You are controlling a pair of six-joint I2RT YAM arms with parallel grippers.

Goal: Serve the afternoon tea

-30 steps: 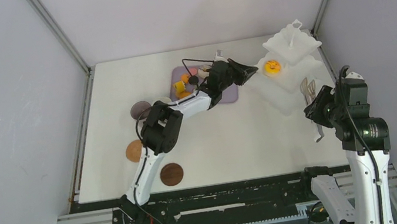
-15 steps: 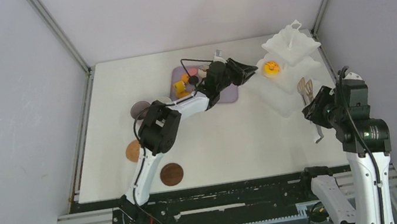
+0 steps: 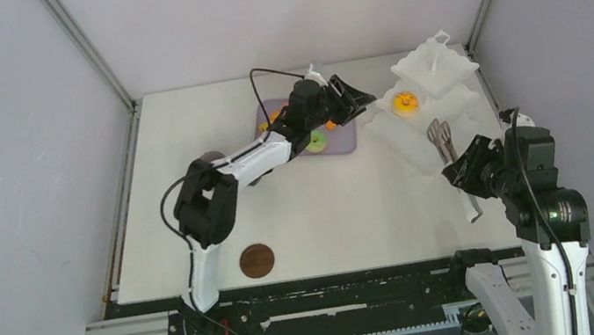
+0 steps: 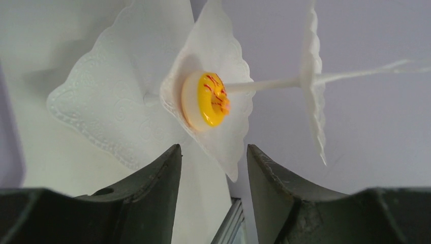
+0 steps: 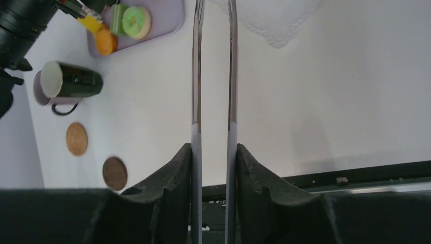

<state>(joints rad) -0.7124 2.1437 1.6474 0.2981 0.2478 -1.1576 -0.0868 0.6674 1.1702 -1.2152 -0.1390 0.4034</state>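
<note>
The white three-tier stand (image 3: 437, 68) stands at the back right with a yellow doughnut (image 3: 404, 102) on its middle tier. My left gripper (image 3: 357, 94) is open and empty, just left of the stand; its wrist view shows the doughnut (image 4: 209, 99) ahead of the open gripper (image 4: 213, 158). My right gripper (image 3: 460, 172) is shut on the long white tongs (image 3: 442, 139), whose tips lie over the stand's lowest tier. A green doughnut (image 3: 318, 139) and orange sweets lie on the lilac tray (image 3: 343, 144). A dark mug (image 5: 76, 81) lies against a mauve mug (image 5: 48, 97). Two brown coasters (image 5: 77, 138) (image 5: 115, 173) lie near the front left.
The left arm stretches across the tray and hides one coaster and most of the mugs in the top view. A dark brown coaster (image 3: 257, 261) lies near the front edge. Grey walls close in the table at left, back and right.
My left arm has swung its elbow left and its gripper back a little, uncovering the green doughnut. My right gripper has carried the tongs left, over the stand's lowest tier.
</note>
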